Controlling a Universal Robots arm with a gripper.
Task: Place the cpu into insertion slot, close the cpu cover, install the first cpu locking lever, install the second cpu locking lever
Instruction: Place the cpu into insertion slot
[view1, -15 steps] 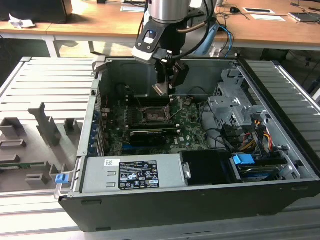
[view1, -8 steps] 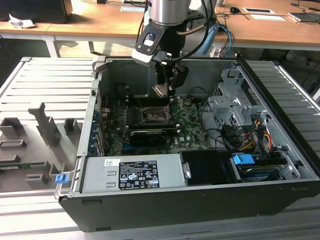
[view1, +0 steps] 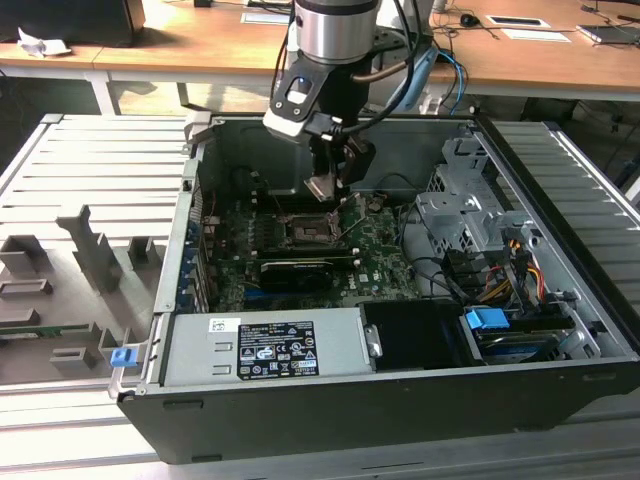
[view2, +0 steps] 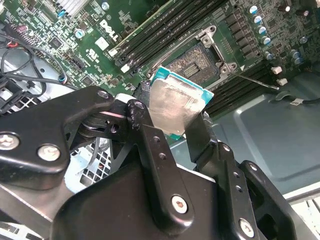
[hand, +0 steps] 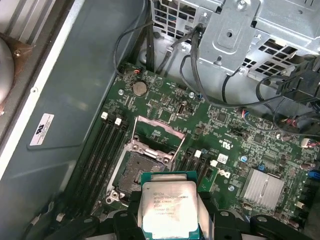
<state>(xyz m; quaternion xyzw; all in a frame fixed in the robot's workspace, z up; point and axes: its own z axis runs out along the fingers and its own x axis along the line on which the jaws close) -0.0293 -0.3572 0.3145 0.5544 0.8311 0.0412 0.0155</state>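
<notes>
Fingers (view2: 150, 145): narrow, clamped on the edges of one cpu (view2: 176, 100).
Gripper (view2: 172, 127): one, hovering above the slot (hand: 142, 172).
Slot: one, empty.
Cover (hand: 156, 131): one, raised open at the slot's edge.
Lever (view2: 257, 80): one visible, unlatched beside the slot.
Status: no step finished; the cpu is unseated.

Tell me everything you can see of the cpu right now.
The cpu is a small flat square chip: pale silver-grey metal top with print, teal-green rim. The gripper clamps it by two opposite edges, tilted, in the air short of the open insertion slot; nothing else touches it.
</notes>
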